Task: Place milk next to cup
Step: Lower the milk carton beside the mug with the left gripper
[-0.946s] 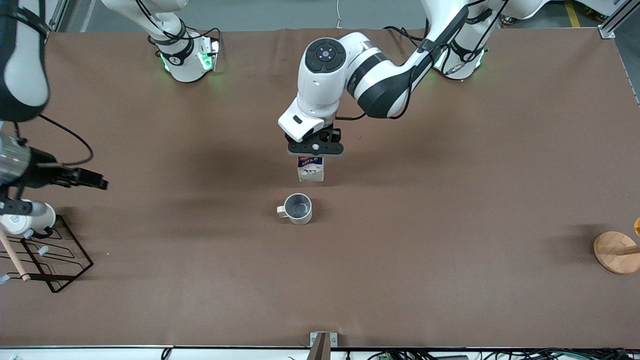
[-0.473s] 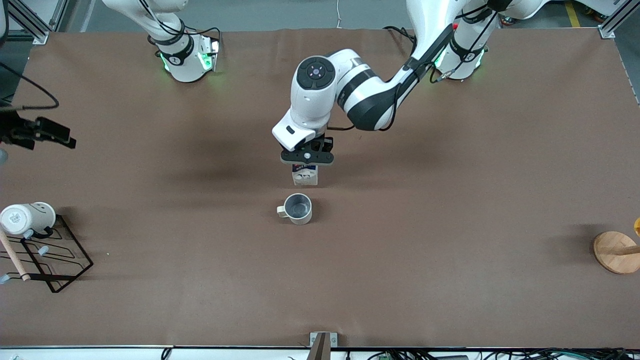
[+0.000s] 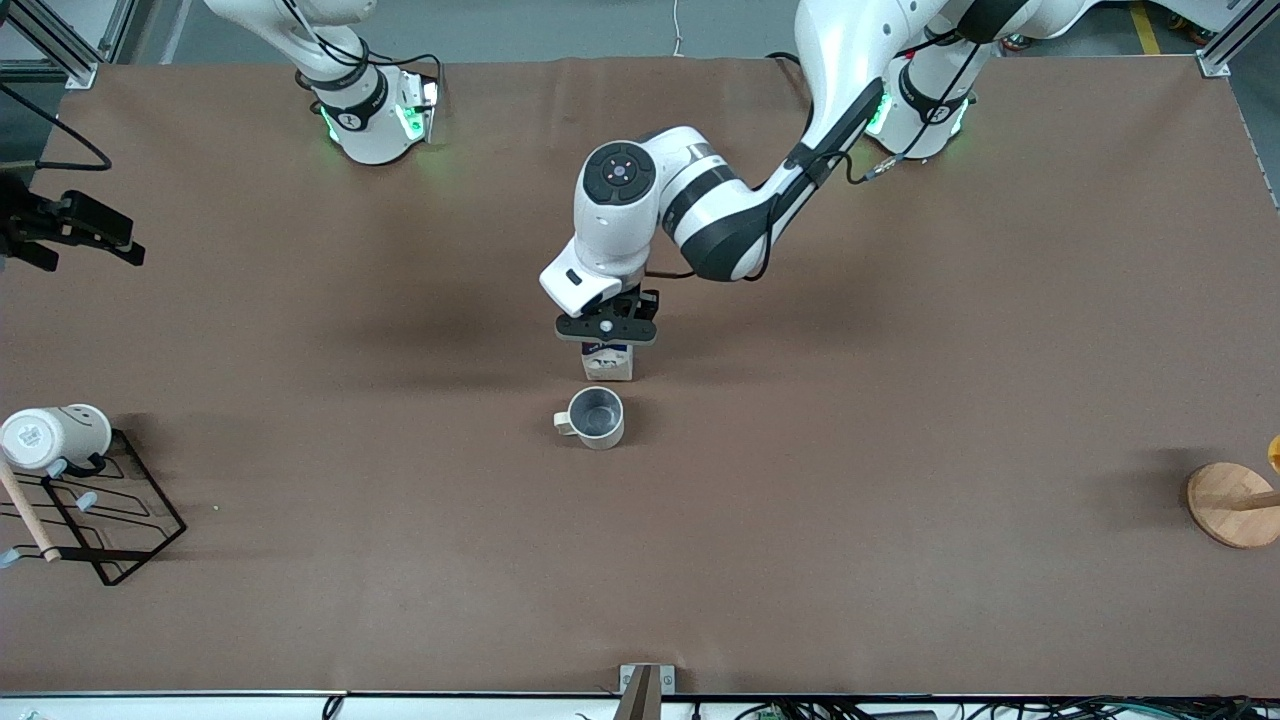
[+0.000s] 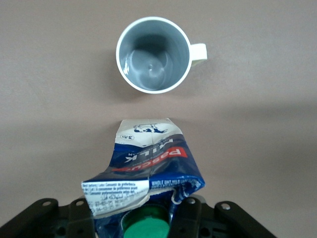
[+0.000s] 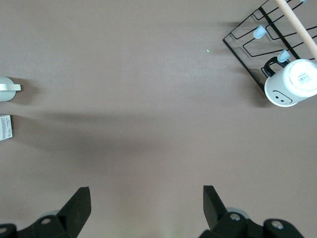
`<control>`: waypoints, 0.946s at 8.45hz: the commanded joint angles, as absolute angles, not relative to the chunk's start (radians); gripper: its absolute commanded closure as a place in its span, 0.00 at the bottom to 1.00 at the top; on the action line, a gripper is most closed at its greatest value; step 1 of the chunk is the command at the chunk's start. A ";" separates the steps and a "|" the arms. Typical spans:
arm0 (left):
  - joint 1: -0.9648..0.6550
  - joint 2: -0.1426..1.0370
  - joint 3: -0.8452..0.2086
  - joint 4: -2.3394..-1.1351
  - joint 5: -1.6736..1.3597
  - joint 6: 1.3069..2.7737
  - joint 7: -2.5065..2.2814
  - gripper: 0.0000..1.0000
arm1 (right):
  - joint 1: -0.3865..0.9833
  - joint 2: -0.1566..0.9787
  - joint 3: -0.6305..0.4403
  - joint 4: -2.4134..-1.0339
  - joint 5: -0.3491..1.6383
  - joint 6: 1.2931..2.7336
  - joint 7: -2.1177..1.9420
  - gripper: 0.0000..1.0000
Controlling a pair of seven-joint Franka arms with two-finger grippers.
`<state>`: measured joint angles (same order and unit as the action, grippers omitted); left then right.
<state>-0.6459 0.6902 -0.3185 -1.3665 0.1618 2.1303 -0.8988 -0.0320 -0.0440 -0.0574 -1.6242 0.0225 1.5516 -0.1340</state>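
Observation:
The milk (image 3: 608, 364) is a small carton with a dark blue top, whitish base and green cap (image 4: 146, 227). My left gripper (image 3: 607, 329) is shut on its top from above and holds it upright, low at the table. In the left wrist view the carton (image 4: 148, 158) sits between the fingers (image 4: 191, 214). The beige-grey cup (image 3: 595, 417) with a grey inside stands upright just nearer the front camera than the milk, a small gap between them; it also shows in the left wrist view (image 4: 153, 54). My right gripper (image 5: 146, 201) is open and empty, high over the right arm's end of the table.
A white smiley mug (image 3: 55, 432) hangs on a black wire rack (image 3: 120, 540) at the right arm's end, with a wooden stick (image 3: 28, 522) beside it. A round wooden stand (image 3: 1232, 503) sits at the left arm's end.
My left gripper has lowered the milk and carried it closer to the cup. My right arm has drawn up and away from the rack.

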 commanded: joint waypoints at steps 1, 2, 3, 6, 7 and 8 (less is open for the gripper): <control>-0.673 0.713 -0.301 -1.336 0.192 2.132 -0.907 0.53 | -0.040 -0.051 -0.048 -1.614 0.012 1.565 -0.149 0.00; -0.673 0.721 -0.302 -1.338 0.193 2.132 -0.908 0.46 | -0.038 -0.046 -0.048 -1.599 0.014 1.562 -0.146 0.00; -0.673 0.722 -0.302 -1.338 0.192 2.132 -0.919 0.29 | -0.040 -0.046 -0.048 -1.592 0.017 1.560 -0.131 0.00; -0.673 0.686 -0.301 -1.335 0.193 2.122 -0.952 0.00 | -0.043 -0.046 -0.049 -1.591 0.017 1.557 -0.058 0.00; -0.672 0.648 -0.301 -1.335 0.198 2.108 -0.971 0.00 | -0.041 -0.046 -0.049 -1.592 0.017 1.554 -0.058 0.00; -0.664 0.594 -0.299 -1.335 0.198 2.076 -0.992 0.00 | -0.041 -0.048 -0.049 -1.592 0.017 1.549 -0.057 0.00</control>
